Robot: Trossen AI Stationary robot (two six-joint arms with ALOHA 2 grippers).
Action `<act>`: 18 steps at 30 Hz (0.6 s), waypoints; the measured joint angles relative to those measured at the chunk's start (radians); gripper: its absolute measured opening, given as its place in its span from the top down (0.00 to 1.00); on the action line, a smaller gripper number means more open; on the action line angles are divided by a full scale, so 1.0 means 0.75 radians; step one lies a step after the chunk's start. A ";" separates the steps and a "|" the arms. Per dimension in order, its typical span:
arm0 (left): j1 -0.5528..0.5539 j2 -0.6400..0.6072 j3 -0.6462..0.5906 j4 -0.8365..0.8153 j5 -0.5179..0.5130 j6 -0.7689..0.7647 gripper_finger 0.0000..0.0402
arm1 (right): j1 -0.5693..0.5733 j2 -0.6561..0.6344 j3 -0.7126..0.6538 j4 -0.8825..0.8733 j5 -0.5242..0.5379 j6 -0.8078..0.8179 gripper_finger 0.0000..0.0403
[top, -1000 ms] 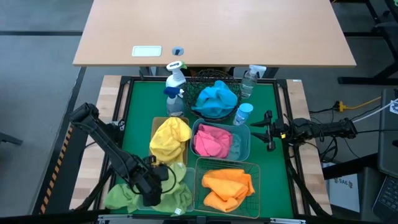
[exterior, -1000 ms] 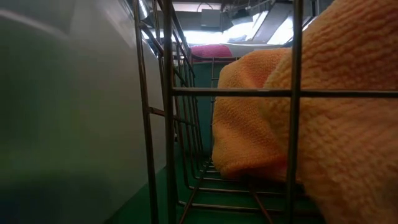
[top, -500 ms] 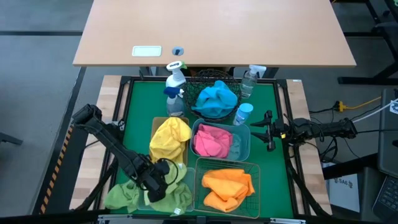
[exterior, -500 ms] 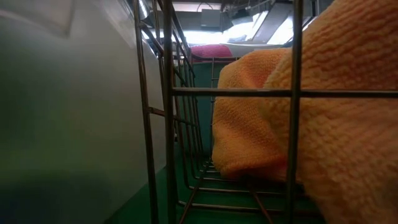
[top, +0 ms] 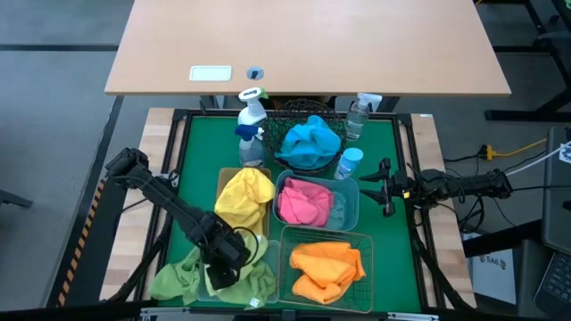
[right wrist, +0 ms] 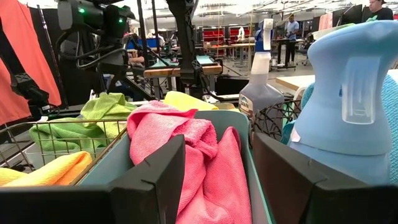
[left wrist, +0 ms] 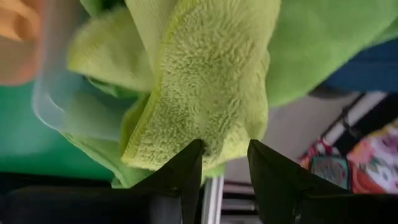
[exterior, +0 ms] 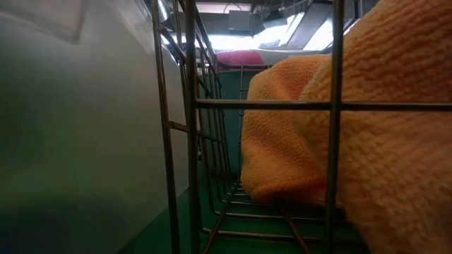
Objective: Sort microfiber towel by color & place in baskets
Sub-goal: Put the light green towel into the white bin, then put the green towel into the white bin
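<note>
Green microfiber towels (top: 174, 281) lie heaped in the pale-green bin (top: 268, 287) at the near left. My left gripper (top: 219, 267) stands open just above them, pointing down; a folded green towel (left wrist: 205, 87) lies right in front of its fingertips. Yellow towels (top: 243, 198) fill the amber bin (top: 223, 174), pink ones (top: 305, 201) the teal bin (top: 350, 207), orange ones (top: 326, 265) the green wire basket (top: 368, 239), blue ones (top: 310, 141) the round black basket (top: 284, 114). My right gripper (top: 385, 187) waits open at the right edge. My left gripper comes at the green towel from above with its fingers apart. The towel's folded edge (left wrist: 214, 152) reaches the gap between the fingertips (left wrist: 193, 155). I cannot tell whether they touch it. The towel lies on the heap in the bin.
Three spray bottles (top: 252, 123) (top: 357, 114) (top: 348, 163) stand around the black basket at the far end. The five baskets crowd the green mat (top: 201, 147). A wooden table (top: 303, 45) lies beyond. In the low view, the orange towel (exterior: 296, 141) shows behind the basket's wires.
My left gripper has stayed at about the same height over the green heap and drifted a little to the left. More of a green towel now shows on the heap to its left.
</note>
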 joint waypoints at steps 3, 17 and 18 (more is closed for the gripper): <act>-0.025 0.000 0.000 -0.003 0.076 0.000 0.69 | 0.000 0.000 0.000 0.000 0.000 0.000 0.53; -0.139 0.000 0.000 -0.004 0.062 -0.127 0.69 | -0.001 0.000 0.000 0.000 -0.001 0.000 0.53; -0.158 0.000 0.000 -0.008 0.037 -0.132 0.69 | 0.000 0.000 0.000 0.000 -0.001 0.000 0.53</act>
